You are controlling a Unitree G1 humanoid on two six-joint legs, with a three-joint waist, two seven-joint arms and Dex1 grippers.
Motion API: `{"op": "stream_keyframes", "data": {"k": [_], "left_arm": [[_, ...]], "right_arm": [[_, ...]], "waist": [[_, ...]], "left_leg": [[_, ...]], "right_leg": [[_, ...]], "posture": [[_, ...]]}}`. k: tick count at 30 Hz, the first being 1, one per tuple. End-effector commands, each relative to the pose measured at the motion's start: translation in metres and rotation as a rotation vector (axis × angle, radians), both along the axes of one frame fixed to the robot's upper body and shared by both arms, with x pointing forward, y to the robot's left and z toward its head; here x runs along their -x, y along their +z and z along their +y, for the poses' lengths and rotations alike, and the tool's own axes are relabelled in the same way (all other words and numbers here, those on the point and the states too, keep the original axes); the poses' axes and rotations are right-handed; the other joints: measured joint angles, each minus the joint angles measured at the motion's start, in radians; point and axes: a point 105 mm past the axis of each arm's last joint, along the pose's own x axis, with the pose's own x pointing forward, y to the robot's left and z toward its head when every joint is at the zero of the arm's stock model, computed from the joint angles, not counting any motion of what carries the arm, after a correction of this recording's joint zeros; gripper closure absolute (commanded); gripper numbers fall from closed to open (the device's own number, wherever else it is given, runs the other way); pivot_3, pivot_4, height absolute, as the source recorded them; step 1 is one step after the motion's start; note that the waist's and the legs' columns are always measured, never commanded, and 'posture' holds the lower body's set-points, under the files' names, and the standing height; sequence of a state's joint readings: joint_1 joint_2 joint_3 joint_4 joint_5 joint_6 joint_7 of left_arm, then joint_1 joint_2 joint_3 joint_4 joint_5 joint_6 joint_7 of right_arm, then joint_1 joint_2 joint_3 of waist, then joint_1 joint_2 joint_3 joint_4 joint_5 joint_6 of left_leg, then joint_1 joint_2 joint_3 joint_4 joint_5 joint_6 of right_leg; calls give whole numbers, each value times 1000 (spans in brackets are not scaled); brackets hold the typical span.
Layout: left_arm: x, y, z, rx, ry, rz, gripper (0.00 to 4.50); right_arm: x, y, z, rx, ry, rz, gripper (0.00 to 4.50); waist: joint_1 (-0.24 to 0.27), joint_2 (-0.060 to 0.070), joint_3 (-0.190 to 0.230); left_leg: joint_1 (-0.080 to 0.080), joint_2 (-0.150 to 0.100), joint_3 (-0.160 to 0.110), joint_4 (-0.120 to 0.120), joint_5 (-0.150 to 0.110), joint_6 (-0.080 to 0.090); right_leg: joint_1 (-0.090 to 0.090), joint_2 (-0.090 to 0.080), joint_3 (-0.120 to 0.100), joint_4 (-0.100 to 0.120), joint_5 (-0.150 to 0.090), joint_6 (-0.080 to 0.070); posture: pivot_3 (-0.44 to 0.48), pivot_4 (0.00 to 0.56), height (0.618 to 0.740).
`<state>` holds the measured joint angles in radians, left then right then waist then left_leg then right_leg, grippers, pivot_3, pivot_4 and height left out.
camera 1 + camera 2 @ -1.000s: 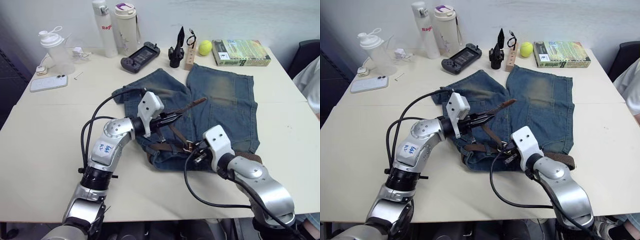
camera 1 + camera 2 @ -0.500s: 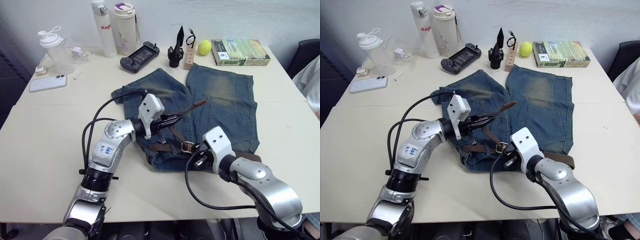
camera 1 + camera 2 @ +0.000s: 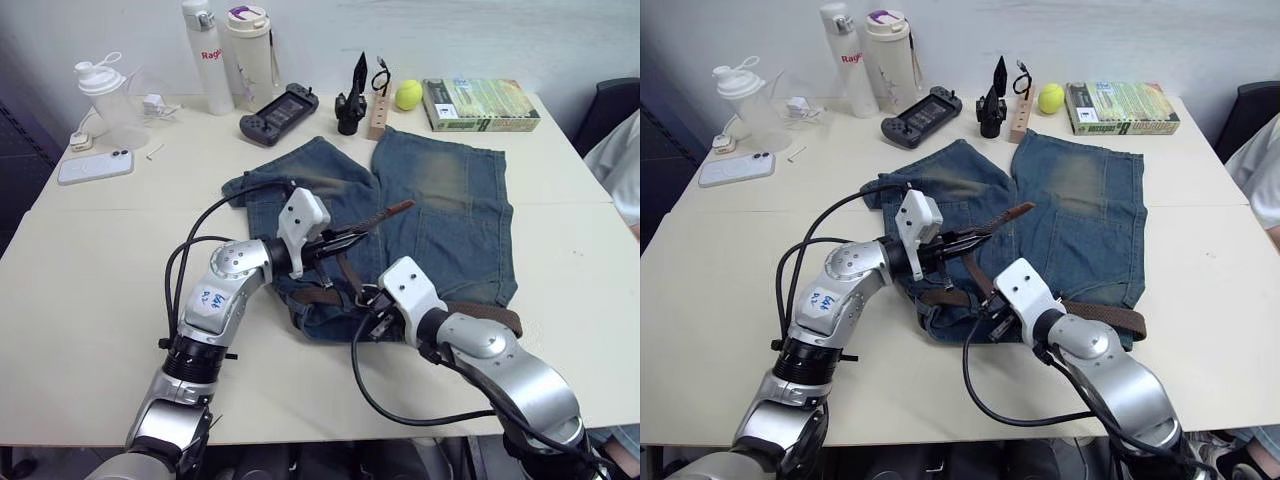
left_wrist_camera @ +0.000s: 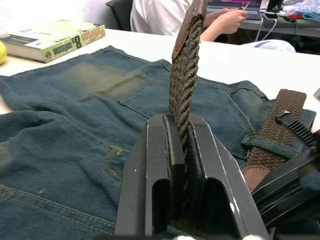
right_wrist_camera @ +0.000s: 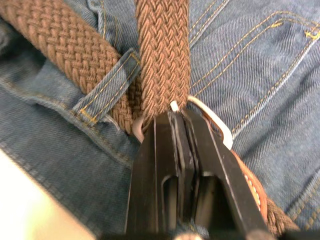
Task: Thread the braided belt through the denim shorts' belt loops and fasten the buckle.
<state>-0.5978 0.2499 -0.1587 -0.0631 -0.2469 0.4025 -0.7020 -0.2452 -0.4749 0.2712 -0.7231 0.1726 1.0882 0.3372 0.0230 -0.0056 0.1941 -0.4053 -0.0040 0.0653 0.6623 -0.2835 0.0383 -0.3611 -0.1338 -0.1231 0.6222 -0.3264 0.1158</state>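
Since the earlier frame, the right gripper has shifted toward the left gripper along the waistband of the denim shorts, which lie flat on the bench. Its fingers are clamped tight on the buckle, where the braided belt passes just ahead of the fingertips beside a belt loop. The left gripper is closed on the belt's free end, with the leather tip raised beyond its fingertips, above the shorts
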Motion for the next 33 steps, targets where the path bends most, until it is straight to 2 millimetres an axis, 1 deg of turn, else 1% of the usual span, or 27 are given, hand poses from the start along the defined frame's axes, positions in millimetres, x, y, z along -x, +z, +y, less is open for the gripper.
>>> {"op": "stream_keyframes", "data": {"k": [1,5,8,12,15,18,22,24,26,28,30,33], "left_arm": [[4,12,3,-3,-2,-74,4500],[2,10,9,-18,7,-76,4500],[2,10,9,-17,-1,-67,4500],[5,10,4,-14,-20,-71,4500],[7,12,-1,-15,-41,-78,4500],[8,15,-4,-19,-63,-89,4500],[9,18,-8,-23,-100,-98,4500],[9,19,-8,-25,-112,-100,4500],[9,19,-8,-32,-118,-108,4500],[8,19,-7,-34,-113,-108,4500],[5,18,-2,-34,-93,-104,4500],[2,12,13,-61,-42,-108,4500]], "right_arm": [[-4,-4,-11,20,-42,11,4391],[-5,5,-14,17,-43,-17,4391],[-5,8,-11,23,-29,-28,4391],[-6,-1,-4,49,-1,0,4391],[-6,-15,-2,118,24,44,4391],[-1,-26,-1,157,57,119,4391],[6,-40,-2,257,121,207,4391],[7,-45,-5,299,141,243,4391],[8,-46,-5,302,157,275,4391],[-2,-36,-7,304,139,231,4391],[-7,-24,-7,295,132,184,4391],[-9,-5,-12,257,94,107,4391]], "waist": [[0,0,0],[1,0,0],[2,0,0],[0,0,0],[-1,0,0],[-2,0,0],[-2,-1,-1],[-3,-1,-1],[-3,-1,-1],[-2,-2,-1],[-2,-3,-2],[-2,-3,-2]], "left_leg": [[0,0,0,0,0,0],[0,0,0,0,0,0],[0,0,0,0,0,0],[0,0,0,0,0,0],[0,0,0,0,0,0],[0,0,0,0,0,0],[1,0,0,0,0,0],[1,0,0,0,0,0],[1,1,-1,0,0,0],[1,1,-1,0,0,0],[1,1,-1,0,0,0],[1,1,-1,0,0,0]], "right_leg": [[0,0,0,0,0,0],[0,0,0,0,0,0],[0,-1,0,0,0,0],[0,0,0,0,0,0],[0,0,0,0,0,0],[0,0,0,0,0,0],[1,0,0,0,0,0],[1,0,0,-1,0,0],[1,0,0,-1,0,0],[2,0,0,-1,0,0],[2,-1,0,-1,0,0],[2,-1,1,-1,0,0]], "posture": [[0,150,724],[0,150,724],[0,150,724],[0,150,724],[0,150,724],[0,150,724],[0,150,724],[0,150,724],[0,150,724],[0,150,724],[0,150,724],[0,150,724]]}}
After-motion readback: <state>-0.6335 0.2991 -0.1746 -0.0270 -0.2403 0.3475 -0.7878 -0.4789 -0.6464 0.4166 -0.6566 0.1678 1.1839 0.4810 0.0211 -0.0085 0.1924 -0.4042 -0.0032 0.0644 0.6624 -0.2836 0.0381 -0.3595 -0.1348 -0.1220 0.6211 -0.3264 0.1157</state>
